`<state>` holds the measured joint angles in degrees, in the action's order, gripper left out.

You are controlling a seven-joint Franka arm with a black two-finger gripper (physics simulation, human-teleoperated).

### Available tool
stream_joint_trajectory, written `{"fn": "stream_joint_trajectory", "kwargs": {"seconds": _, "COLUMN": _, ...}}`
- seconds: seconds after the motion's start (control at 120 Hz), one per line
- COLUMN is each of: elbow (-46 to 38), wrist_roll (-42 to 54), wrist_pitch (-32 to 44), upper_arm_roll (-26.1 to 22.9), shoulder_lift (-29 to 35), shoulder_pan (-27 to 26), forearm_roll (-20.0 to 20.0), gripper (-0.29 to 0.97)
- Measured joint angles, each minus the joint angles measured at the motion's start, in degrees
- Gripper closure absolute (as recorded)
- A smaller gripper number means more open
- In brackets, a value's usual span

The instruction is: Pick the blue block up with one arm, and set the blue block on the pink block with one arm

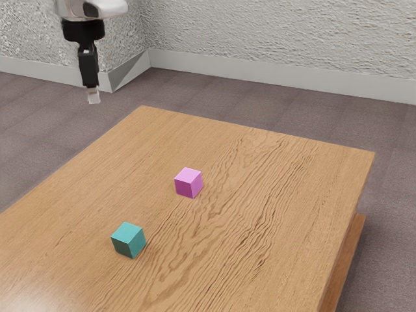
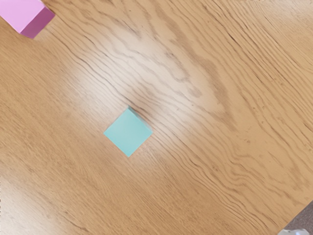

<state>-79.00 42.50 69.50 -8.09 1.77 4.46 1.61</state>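
Observation:
The blue block [image 1: 128,239], teal in colour, lies on the wooden table [image 1: 273,195] toward its near side. The pink block [image 1: 188,182] rests a short way beyond it, toward the exterior view's right, and the two do not touch. My gripper [image 1: 93,96] hangs high above the table's far left edge, well away from both blocks, with nothing in it. In the wrist view the blue block [image 2: 128,132] sits far below my hand, near the middle of the picture. A corner of the pink block [image 2: 27,15] shows at the picture's edge.
The table's right edge [image 1: 354,227] drops to a grey floor [image 1: 390,195]. A textured wall with a pale baseboard [image 1: 279,71] runs behind. Bare wood surrounds both blocks on all sides.

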Motion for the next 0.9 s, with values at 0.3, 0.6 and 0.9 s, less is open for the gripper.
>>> {"fn": "stream_joint_trajectory", "kwargs": {"seconds": 0.3, "elbow": -19.68, "wrist_roll": 0.94, "wrist_pitch": 6.72, "upper_arm_roll": -0.2, "shoulder_lift": 9.53, "shoulder_pan": -0.09, "forearm_roll": 0.48, "gripper": 0.0}}
{"fn": "stream_joint_trajectory", "kwargs": {"seconds": 0.6, "elbow": -46.01, "wrist_roll": 1.57, "wrist_pitch": 24.28, "upper_arm_roll": -0.2, "shoulder_lift": 24.27, "shoulder_pan": -1.62, "forearm_roll": 0.41, "gripper": 0.0}}
{"fn": "stream_joint_trajectory", "kwargs": {"seconds": 0.9, "elbow": -60.47, "wrist_roll": 10.23, "wrist_pitch": 35.48, "upper_arm_roll": 0.2, "shoulder_lift": 24.62, "shoulder_pan": -3.45, "forearm_roll": 0.29, "gripper": 0.0}}
